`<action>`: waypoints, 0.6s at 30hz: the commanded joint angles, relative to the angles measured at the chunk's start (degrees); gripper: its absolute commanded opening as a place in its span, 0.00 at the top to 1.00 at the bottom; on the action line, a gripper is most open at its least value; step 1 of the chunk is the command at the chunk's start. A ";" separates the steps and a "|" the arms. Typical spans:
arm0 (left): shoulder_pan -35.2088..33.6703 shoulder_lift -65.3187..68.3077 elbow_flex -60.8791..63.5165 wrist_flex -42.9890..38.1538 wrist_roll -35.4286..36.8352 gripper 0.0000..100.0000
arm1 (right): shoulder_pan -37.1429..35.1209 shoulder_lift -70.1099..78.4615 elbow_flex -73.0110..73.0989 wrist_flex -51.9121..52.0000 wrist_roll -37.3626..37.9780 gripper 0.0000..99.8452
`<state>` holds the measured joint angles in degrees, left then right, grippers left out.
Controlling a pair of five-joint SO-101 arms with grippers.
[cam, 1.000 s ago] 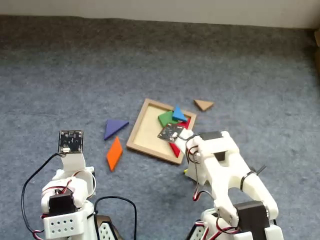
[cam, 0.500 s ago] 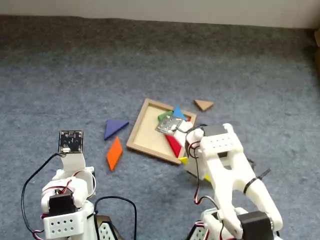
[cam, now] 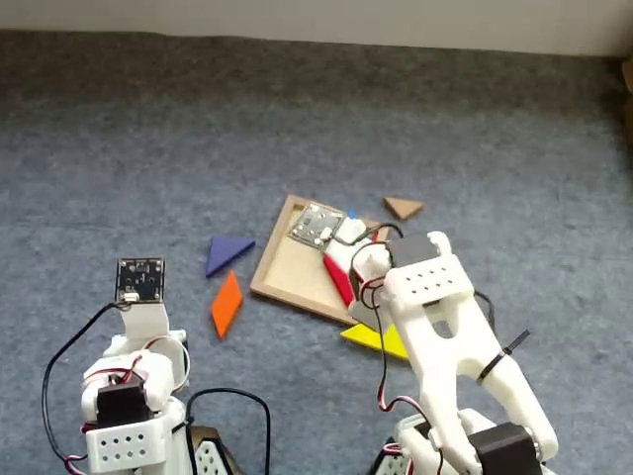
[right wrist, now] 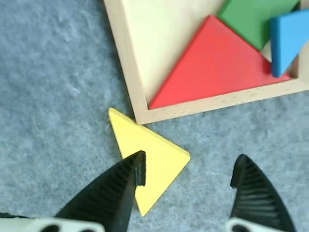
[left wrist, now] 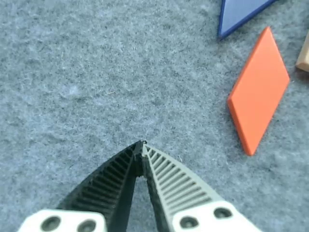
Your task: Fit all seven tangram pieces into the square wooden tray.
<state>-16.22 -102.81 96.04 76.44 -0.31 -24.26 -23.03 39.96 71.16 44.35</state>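
Grey-blue carpet [cam: 148,139] covers the whole table, and the square wooden tray [cam: 282,267] lies on it near the middle, turned at an angle. Inside the tray, a red triangle [right wrist: 212,63] lies flat in the corner nearest the right arm [cam: 440,297], its long edge along one rim. A green piece [right wrist: 253,17] lies beyond it. A blue triangle [right wrist: 287,41] overlaps the green piece's edge, with its point at the red triangle's far end; whether it lies flat cannot be told. The other half of the tray floor is bare wood.

From above, the right arm stretches over the tray's near right part, covering the green piece and most of the blue triangle. The right gripper [right wrist: 189,171] hangs with its jaws spread wide and nothing between them, over the carpet just outside the tray's corner. The yellow triangle [right wrist: 147,150] lies on the carpet there, one tip close to the tray's outer rim. One finger crosses in front of its edge, and whether it touches cannot be told.

Three more pieces lie outside the tray. A violet triangle [cam: 227,252] and an orange parallelogram [cam: 226,303] lie on the left arm's side of the tray, near each other but apart. A tan triangle [cam: 403,207] lies just beside the tray's far right corner.

The left arm [cam: 129,396] stands at the near left edge, well apart from the tray. The left gripper [left wrist: 141,147] has its jaws pressed together on nothing, its tips over bare carpet with the orange parallelogram near.
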 commanded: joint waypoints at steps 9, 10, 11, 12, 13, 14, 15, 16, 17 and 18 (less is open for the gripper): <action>-0.66 -1.54 1.10 -0.09 -0.18 0.99 | -1.36 -1.63 8.48 -3.38 -0.97 0.57; -0.66 -1.54 1.10 -0.09 -0.18 0.99 | -1.36 -1.63 10.24 -5.23 -0.97 0.57; -0.66 -1.54 1.10 -0.09 -0.18 0.99 | -1.36 -1.63 11.74 -6.90 -0.88 0.57; -0.66 -1.54 1.10 -0.09 -0.18 0.99 | -1.36 -1.63 13.23 -8.22 -0.88 0.57; -0.66 -1.54 1.10 -0.09 -0.18 0.99 | -1.36 -1.63 14.37 -9.36 -0.88 0.57; -0.66 -1.54 1.10 -0.09 -0.18 0.99 | -1.36 -1.63 15.25 -10.24 -0.88 0.57; -0.66 -1.54 1.10 -0.09 -0.18 0.99 | -1.36 -1.63 16.04 -10.95 -0.88 0.57; -0.66 -1.54 1.10 -0.09 -0.18 0.99 | -1.36 -1.63 16.66 -11.56 -0.88 0.57; -0.66 -1.54 1.10 -0.09 -0.18 0.99 | -1.36 -1.63 17.36 -12.35 -0.88 0.57; -0.66 -1.54 1.10 -0.09 -0.18 0.99 | -1.36 -1.63 17.89 -13.05 -0.97 0.57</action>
<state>-16.22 -102.81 96.04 76.44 -0.31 -25.14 -23.03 57.54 60.62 43.82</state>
